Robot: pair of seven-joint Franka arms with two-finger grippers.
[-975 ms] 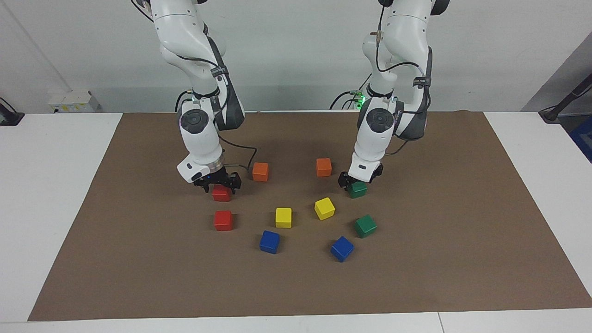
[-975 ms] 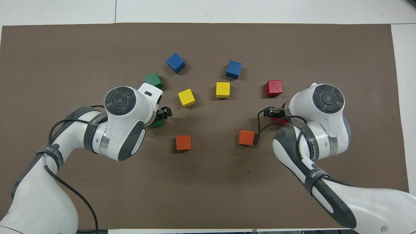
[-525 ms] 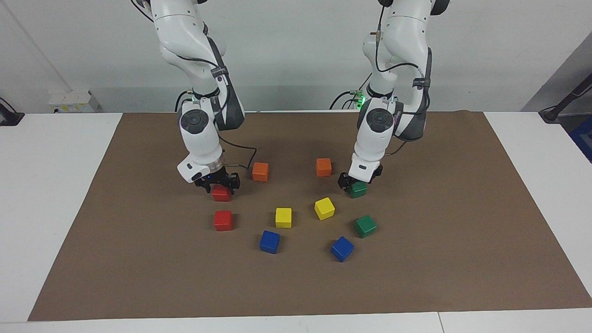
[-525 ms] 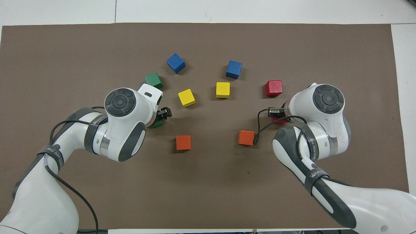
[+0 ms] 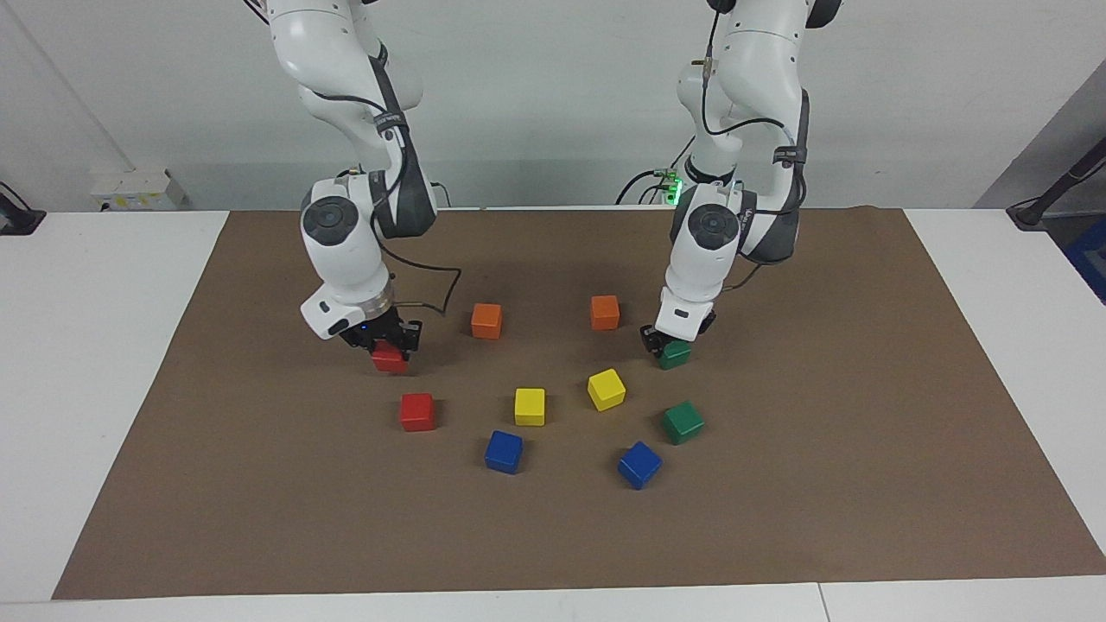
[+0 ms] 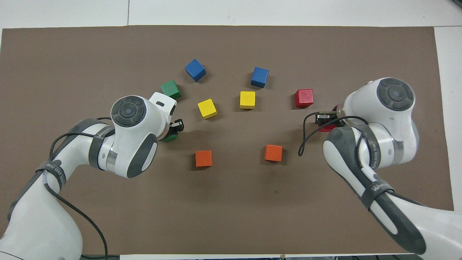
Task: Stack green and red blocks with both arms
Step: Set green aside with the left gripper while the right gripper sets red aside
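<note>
With both grippers clamped, pick-up step underway. Right gripper (image 5: 385,339) grips 1 red block (image 5: 389,358), apparently just clear of the mat; left gripper (image 5: 669,342) grips 1 green block (image 5: 675,354). Next: carry each outward, away from its mate, toward the mat's sides.

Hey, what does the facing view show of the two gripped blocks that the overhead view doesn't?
Only the facing view shows the right gripper shut on the held red block, tilted clear of the mat, and the left gripper shut on the held green block. Only the overhead view shows the arms covering both blocks except small slivers. Both show the free red block and free green block unstacked.
</note>
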